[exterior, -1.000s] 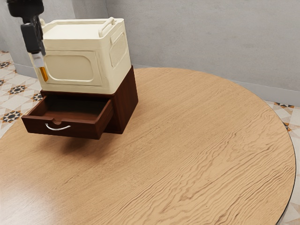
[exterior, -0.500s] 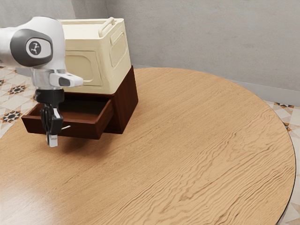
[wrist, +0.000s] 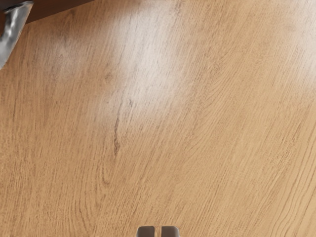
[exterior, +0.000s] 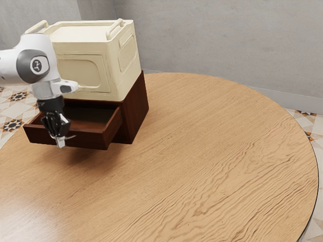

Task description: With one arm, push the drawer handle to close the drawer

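Exterior view: the drawer (exterior: 93,140) stands pulled out of the dark brown cabinet (exterior: 135,113), its inner floor partly exposed from above. The cabinet rests on a round wooden table (exterior: 202,156) with pronounced grain. A cream-coloured box (exterior: 81,73) with raised handles on its lid sits on top of the cabinet, upright, set back from the drawer's projecting front. The white arm (exterior: 12,65) enters from the exterior view's left and passes in front of the box. The black gripper (exterior: 61,143) points downward at the drawer front, towards its end at the exterior view's left, with the fingertips low against the front's outline. The curved metal drawer handle (exterior: 71,136) is fixed to the outer face of that front; one end is visible beside the gripper, the remainder is covered by it. Contact between gripper and handle cannot be confirmed from this angle. Behind the table stand a grey wall (exterior: 202,40) and a patterned tile floor (exterior: 17,96). Wrist view: the two fingertips of the gripper are drawn together, side by side, with only a slim gap between them and the tabletop beyond; the hand is rated narrow and is holding nothing. Part of the silver handle is seen close to the camera, apart from the fingertips, against the dark brown of the drawer. Wood grain runs over the tabletop, with pale patches of reflected light and a thin dark streak in the wood.
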